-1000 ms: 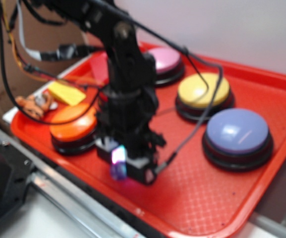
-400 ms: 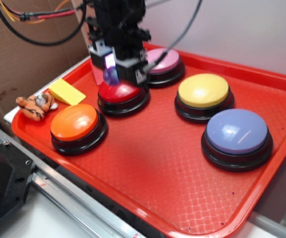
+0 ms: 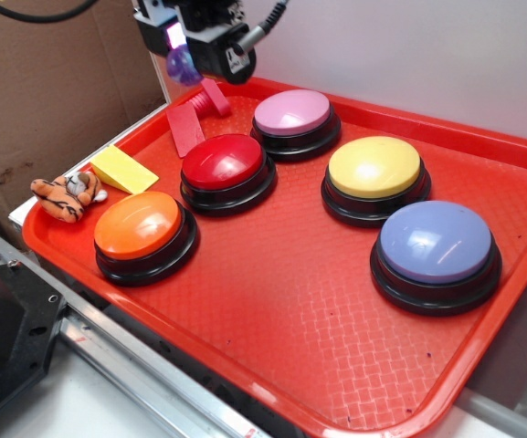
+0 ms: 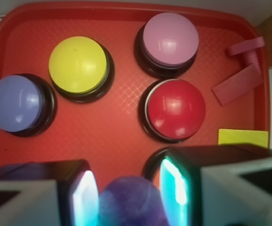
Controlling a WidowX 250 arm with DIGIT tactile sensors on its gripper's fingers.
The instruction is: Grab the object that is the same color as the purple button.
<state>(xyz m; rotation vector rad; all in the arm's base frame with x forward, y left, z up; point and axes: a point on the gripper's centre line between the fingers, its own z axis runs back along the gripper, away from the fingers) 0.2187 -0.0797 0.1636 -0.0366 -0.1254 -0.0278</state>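
The small dark purple ball [image 3: 182,64] hangs high above the tray's far left corner, clamped in my gripper [image 3: 185,62]. From the wrist view the ball [image 4: 131,201] fills the gap between the two glowing fingers, and my gripper [image 4: 128,197] is shut on it. The purple button [image 3: 437,242], a lavender dome on a black base, sits at the tray's right side, far from the gripper; in the wrist view the purple button [image 4: 17,103] lies at the left.
On the red tray [image 3: 318,365] stand yellow [image 3: 374,168], pink-mauve [image 3: 292,113], red [image 3: 223,162] and orange [image 3: 137,224] buttons. A pink bolt toy [image 3: 214,97], a pink block [image 3: 185,130], a yellow wedge [image 3: 124,170] and a tiger toy [image 3: 66,195] lie at the left.
My gripper has risen and swung from the tray's front to the far left, carrying the purple ball up with it. The buttons have not moved.
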